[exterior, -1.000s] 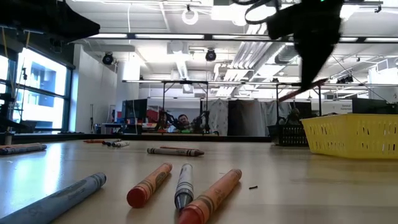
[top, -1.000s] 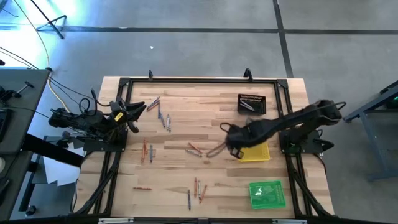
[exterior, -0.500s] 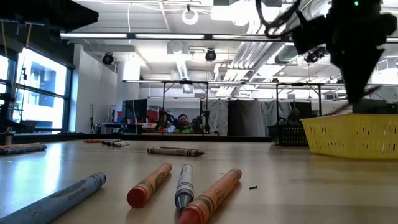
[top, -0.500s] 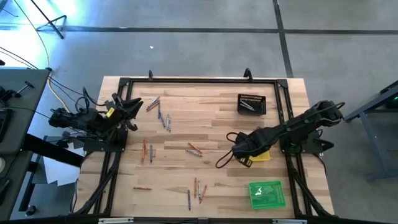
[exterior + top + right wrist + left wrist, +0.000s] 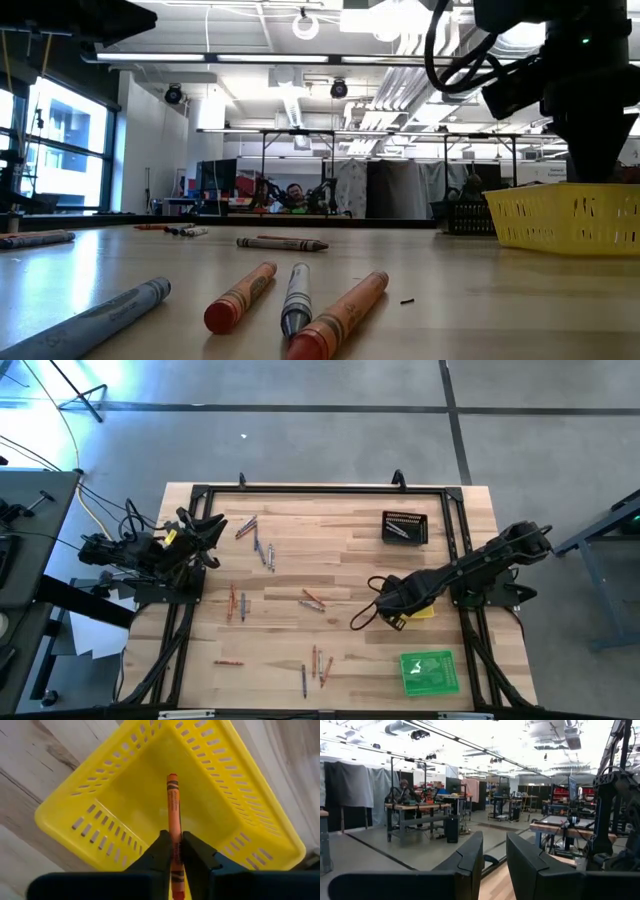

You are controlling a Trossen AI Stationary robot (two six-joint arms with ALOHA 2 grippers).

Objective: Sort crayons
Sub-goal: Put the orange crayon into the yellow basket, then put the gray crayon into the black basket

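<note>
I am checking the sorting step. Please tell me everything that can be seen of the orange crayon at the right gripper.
The orange crayon is a thin stick with a paper wrapper and dark bands near its far end. It lies between the fingers of the right gripper, lengthwise, with its far end over the inside of the yellow tray. The tray looks like perforated plastic. Whether the crayon touches the tray floor cannot be told.

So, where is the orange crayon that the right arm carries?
The orange crayon sits between the right tool's fingers, directly above the yellow tray on the table's right side.

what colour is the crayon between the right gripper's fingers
Orange, with dark bands on its wrapper. The crayon shows best in the right wrist view, over the yellow tray.
</note>
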